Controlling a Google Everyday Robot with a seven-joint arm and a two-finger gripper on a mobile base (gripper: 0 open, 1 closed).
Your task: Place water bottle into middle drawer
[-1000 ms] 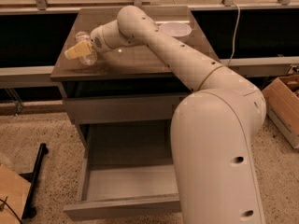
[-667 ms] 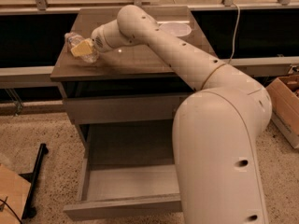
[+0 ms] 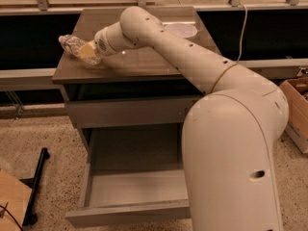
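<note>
Water bottle (image 3: 72,43) lies tilted about midway along the left side of the desk (image 3: 144,64), overhanging its left edge; the gripper (image 3: 88,52) looks clamped around the bottle's body; the middle drawer (image 3: 127,211) stands pulled open below, on the near side; to do this step well, lift clear of the desk edge, keep a gentle squeeze on the crinkly plastic, carry it over the drawer floor, and lower before releasing.

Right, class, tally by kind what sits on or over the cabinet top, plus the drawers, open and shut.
water bottle: 1, held by the gripper at the top's left edge
white bowl: 1
middle drawer, open: 1
shut drawer front: 1
Total: 4
</note>
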